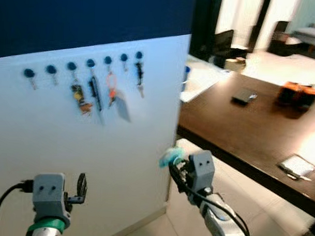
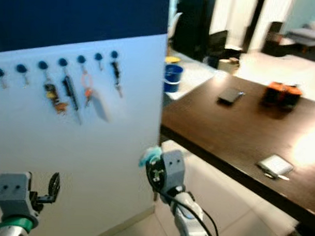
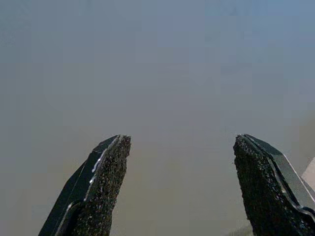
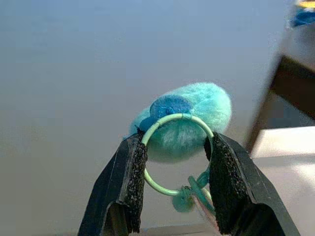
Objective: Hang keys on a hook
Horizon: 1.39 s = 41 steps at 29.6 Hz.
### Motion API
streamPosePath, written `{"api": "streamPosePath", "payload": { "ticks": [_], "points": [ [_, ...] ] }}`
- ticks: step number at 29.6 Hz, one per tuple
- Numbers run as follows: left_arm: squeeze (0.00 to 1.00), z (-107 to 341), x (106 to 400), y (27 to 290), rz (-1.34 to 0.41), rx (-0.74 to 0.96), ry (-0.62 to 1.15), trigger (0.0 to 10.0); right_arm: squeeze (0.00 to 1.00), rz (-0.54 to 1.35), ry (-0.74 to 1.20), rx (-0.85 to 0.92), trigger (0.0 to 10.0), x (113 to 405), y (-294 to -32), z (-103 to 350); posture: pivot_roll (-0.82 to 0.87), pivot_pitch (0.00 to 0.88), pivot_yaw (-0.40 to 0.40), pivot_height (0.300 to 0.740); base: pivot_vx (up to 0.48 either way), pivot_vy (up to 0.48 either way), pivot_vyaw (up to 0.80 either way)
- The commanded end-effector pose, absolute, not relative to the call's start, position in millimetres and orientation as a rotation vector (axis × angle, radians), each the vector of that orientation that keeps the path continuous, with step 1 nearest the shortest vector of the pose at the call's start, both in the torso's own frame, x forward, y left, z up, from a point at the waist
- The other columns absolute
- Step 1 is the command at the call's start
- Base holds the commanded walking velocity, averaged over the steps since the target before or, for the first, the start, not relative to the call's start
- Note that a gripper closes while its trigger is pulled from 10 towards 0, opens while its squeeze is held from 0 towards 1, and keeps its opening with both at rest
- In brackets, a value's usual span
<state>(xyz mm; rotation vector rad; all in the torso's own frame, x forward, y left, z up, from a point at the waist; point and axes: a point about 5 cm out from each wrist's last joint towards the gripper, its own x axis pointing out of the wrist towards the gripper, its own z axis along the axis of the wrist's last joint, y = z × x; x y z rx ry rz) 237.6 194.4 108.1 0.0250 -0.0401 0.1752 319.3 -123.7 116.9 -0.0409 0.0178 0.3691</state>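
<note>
Teal fuzzy keyring [image 4: 189,120], blue hooks [image 1: 71,66], white panel [image 1: 53,140], dark-brown table [image 1: 250,126]

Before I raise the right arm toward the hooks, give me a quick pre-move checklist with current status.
1. Key ring held: ok, the right hand clamps the green ring between both fingers, teal pom-pom ahead of them.
2. Free hook available: ok, the leftmost blue hook is bare; so is its neighbour.
3. Height: not ok, the right hand sits well below the hook row.
4. Left hand: ok, open, empty, low and facing the white panel.
5. Ring opening lined up with a hook: cannot tell.
</note>
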Motion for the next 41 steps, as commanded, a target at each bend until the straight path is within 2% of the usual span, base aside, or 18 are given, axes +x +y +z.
{"api": "streamPosePath", "payload": {
  "ticks": [1,14,21,31,34,41],
  "points": [
    [0.0,107.6,237.7,195.8,0.18,0.033,-0.032,10.0,0.0,0.362,0.023,-0.032,10.0,319.2,-124.4,114.9,-0.18,0.0,0.093,0.74,0.0,0.0,0.8],
    [0.0,114.6,248.5,197.9,0.216,0.06,-0.052,10.0,0.0,0.348,-0.007,-0.027,10.0,327.7,-123.0,123.9,-0.2,0.0,0.096,0.74,0.0,0.0,0.8],
    [0.0,114.2,243.4,206.9,0.247,0.051,-0.043,10.0,0.0,0.352,-0.01,-0.019,10.0,329.2,-118.7,123.8,-0.19,0.0,0.102,0.74,0.0,0.0,0.8],
    [0.0,111.5,236.6,206.9,0.256,0.046,-0.027,10.0,0.0,0.357,0.011,-0.014,10.0,327.4,-119.9,118.2,-0.15,0.0,0.098,0.74,0.0,0.0,0.8],
    [0.0,110.6,234.9,206.3,0.246,0.047,-0.02,10.0,0.0,0.361,0.038,0.051,10.0,325.1,-119.4,113.7,-0.15,0.0,0.106,0.74,0.0,0.0,0.0],
    [0.0,107.4,231.9,206.1,0.237,0.04,-0.006,10.0,0.0,0.351,0.078,0.054,10.0,314.9,-128.5,103.3,-0.17,0.0,0.129,0.74,0.0,0.0,0.0]
  ]
}}
